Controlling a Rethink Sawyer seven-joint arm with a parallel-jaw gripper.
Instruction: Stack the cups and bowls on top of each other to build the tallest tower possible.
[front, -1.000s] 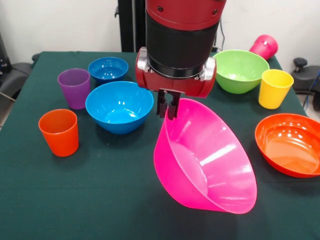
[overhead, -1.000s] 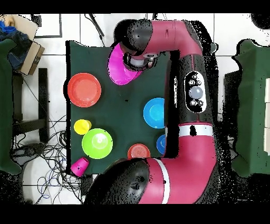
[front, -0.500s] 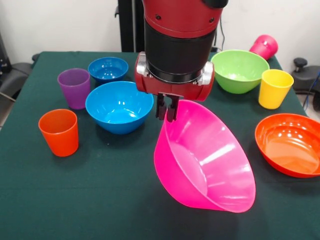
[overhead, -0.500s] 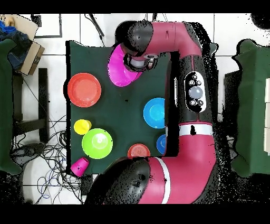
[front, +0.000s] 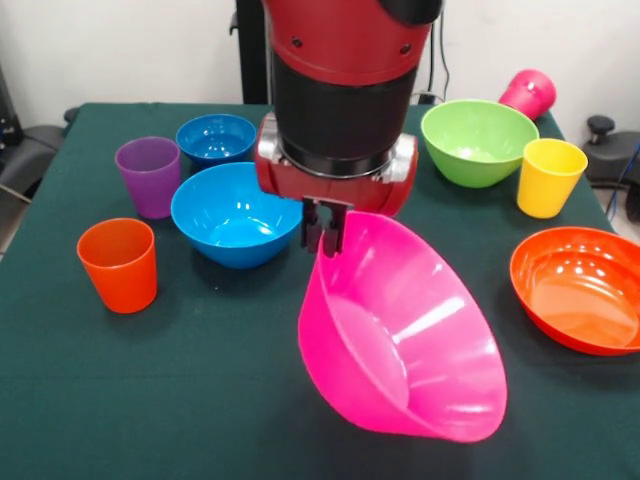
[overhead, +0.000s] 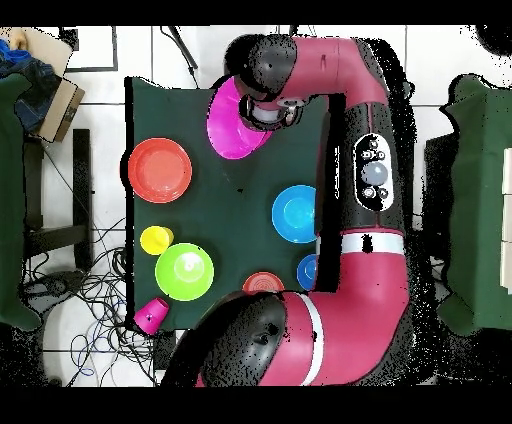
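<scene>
1 tilted, seemingly empty pink bowl (front: 410, 340) hangs pinched by the claw (front: 322, 232).

Big bowl (front: 405, 345): tilted, table's (front: 200, 390) near middle.
Two cups (front: 120, 263): left.
Lone bowl (front: 578, 288): right.

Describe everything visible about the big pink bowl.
The big pink bowl is glossy, smooth plastic, bright magenta-pink, round, with wide flaring walls narrowing to a small base. It is the largest bowl on the green-covered table. It hangs tilted steeply, its opening facing the camera and to the right in the front view. The gripper is shut on its upper rim. Whether its lower edge touches the table cannot be told. Nothing lies inside it.
</scene>
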